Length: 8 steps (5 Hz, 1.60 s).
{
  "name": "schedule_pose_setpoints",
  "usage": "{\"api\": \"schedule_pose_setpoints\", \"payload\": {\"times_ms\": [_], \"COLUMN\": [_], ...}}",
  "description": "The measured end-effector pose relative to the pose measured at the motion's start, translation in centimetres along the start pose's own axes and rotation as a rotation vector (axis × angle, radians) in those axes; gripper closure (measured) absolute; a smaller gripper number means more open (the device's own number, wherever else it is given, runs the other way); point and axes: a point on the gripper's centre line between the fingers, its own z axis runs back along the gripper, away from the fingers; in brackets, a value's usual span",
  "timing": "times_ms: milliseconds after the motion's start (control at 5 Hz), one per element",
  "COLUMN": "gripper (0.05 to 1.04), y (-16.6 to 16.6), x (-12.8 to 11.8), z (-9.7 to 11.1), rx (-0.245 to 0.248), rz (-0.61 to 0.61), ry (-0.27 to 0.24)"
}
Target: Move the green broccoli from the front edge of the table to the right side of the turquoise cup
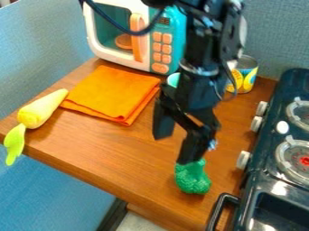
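Note:
The black gripper hangs over the wooden counter in the middle of the view, its two fingers spread apart with nothing between them. Just below the right finger's tip is a green toy vegetable, bumpy and broccoli-like, its narrower end toward the finger. I cannot tell whether the two touch. An orange folded cloth lies behind and to the left of the gripper. A pale yellow toy vegetable with a lime-green leafy end lies at the counter's left edge.
A toy microwave stands at the back left. Behind the arm are a can and a partly hidden light cup. The dark toy stove with knobs and burners borders the right side; its black handle juts out near the front.

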Motion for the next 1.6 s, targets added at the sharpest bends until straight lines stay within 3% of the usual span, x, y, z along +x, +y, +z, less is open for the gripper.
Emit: {"api": "schedule_pose_setpoints", "payload": {"times_ms": [800,1600], "gripper": [0.077,0.077], "y": [-0.5,-0.3], "x": [2.3,4.4], "z": [-1.0,-3.4], "rx": [0.084,0.083], "rz": [-0.100,-0.107], "ry": [0.034,0.037]}}
